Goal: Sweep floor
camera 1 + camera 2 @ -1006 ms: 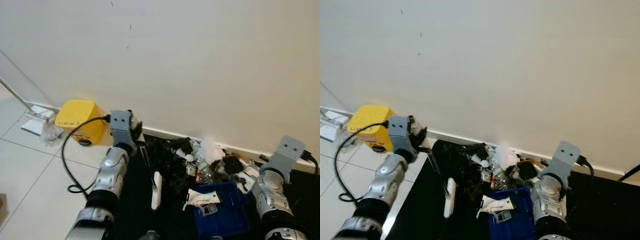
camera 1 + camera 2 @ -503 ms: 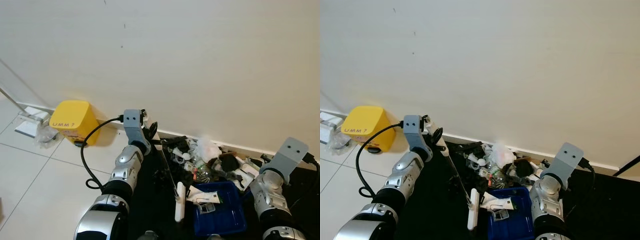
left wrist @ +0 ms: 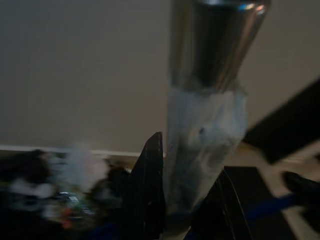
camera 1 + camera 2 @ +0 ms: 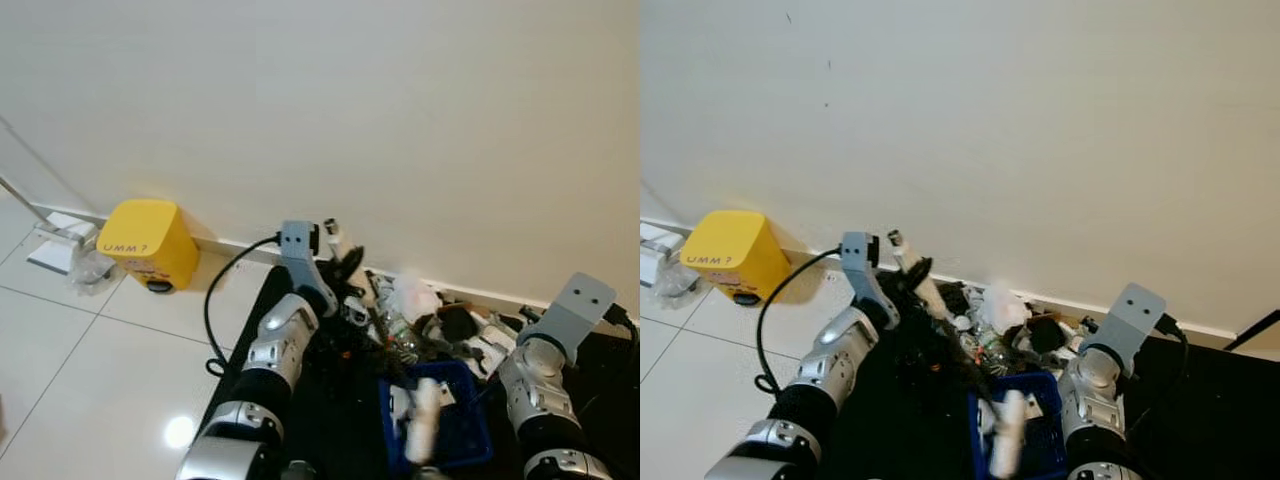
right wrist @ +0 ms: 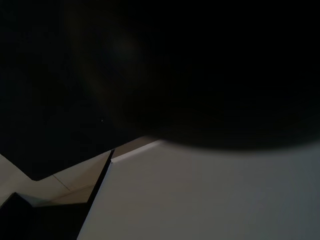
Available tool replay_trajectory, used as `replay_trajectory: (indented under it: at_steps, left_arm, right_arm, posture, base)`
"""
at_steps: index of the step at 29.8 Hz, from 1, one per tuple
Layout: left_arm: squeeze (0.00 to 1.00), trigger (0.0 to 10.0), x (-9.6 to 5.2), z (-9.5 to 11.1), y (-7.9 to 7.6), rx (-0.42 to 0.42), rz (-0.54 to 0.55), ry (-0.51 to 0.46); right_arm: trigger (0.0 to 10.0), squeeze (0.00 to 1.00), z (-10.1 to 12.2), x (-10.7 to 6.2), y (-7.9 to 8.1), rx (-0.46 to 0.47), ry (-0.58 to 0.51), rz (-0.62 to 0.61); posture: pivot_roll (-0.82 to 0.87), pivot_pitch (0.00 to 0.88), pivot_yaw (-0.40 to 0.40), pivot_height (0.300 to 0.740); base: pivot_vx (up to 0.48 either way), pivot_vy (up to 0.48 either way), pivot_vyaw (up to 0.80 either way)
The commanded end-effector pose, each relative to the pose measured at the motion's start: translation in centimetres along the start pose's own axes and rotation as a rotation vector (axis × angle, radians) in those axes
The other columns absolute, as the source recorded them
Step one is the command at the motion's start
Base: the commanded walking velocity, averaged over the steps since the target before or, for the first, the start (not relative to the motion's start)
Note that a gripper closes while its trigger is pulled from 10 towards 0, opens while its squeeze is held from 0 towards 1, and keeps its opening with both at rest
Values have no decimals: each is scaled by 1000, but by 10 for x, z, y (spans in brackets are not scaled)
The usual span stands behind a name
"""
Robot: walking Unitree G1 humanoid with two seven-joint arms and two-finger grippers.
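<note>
now: broom over the dustpan

here the left gripper (image 3: 187,200) is clamped round the broom handle (image 3: 210,120), its fingers (image 3: 147,190) either side. the broom's pale head (image 4: 420,430), blurred, sits over the blue dustpan (image 4: 465,430). litter (image 4: 420,310) is heaped on a black mat (image 4: 330,400) against the wall. a yellow box (image 4: 148,243) stands off to the left. the right gripper's state i cannot tell.
</note>
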State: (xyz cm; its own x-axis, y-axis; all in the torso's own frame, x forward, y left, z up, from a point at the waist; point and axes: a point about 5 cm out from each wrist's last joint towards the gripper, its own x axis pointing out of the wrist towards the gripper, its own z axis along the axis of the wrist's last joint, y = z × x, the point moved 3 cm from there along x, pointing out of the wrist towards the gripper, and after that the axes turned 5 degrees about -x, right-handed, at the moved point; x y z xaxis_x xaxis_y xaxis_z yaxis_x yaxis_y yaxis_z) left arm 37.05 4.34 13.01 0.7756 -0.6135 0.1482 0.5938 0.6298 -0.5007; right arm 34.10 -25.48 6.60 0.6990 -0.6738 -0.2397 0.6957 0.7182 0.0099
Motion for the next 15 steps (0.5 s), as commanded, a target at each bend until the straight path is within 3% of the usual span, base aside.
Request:
replay_trajectory:
  at_steps: [1, 5, 9, 14, 15]
  left_arm:
    - [0, 10000, 4, -8, -19, -67, -68, -8]
    - [0, 10000, -3, 4, -24, -55, -92, -34]
    - [0, 10000, -19, 46, -24, 6, -104, -120]
    - [0, 10000, -31, 67, -21, 39, -91, -158]
    - [0, 10000, -45, 87, -16, 88, -63, -193]
  right_arm:
    - [10000, 0, -32, -11, 9, 34, 138, 40]
    - [10000, 0, -33, -12, 7, 36, 139, 38]
    - [10000, 0, -35, -11, 4, 41, 140, 36]
    - [10000, 0, -36, -11, 3, 42, 140, 44]
    - [10000, 0, -37, -12, 4, 35, 140, 52]
  posture:
    - [-15, 238, 86, 740]
    - [-10, 234, 94, 740]
    - [-4, 231, 98, 740]
    - [8, 227, 95, 740]
    - [16, 226, 91, 740]
  base:
    - [0, 0, 0]
    - [0, 0, 0]
    - [0, 0, 0]
    - [0, 0, 0]
    - [0, 0, 0]
